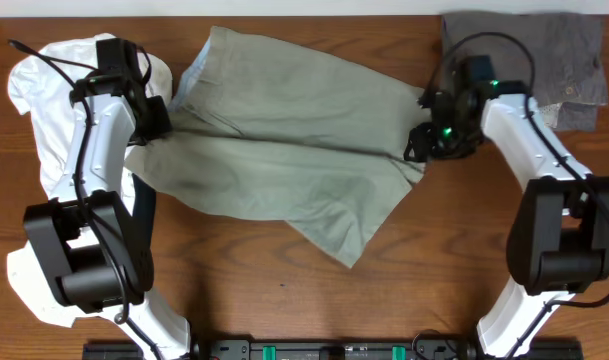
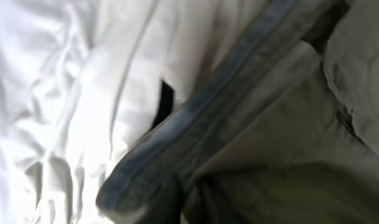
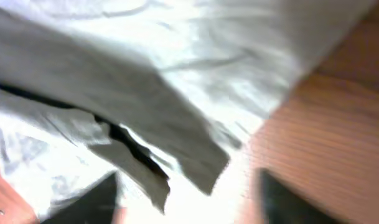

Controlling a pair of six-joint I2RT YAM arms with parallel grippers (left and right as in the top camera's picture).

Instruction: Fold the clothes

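Your khaki shorts [image 1: 284, 160] lie wrinkled across the middle of the table [image 1: 284, 275]. Your left claw [image 1: 156, 128] meets their 9 o'clock waistband and pinches it. Your right claw [image 1: 421, 143], at their 3 o'clock edge, seems apart in a blurred view.

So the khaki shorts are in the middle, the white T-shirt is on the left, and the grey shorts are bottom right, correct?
Not quite: the overhead view shows the grey shorts at the top right corner, not bottom right. The khaki shorts in the middle and the white T-shirt on the left are as you said.
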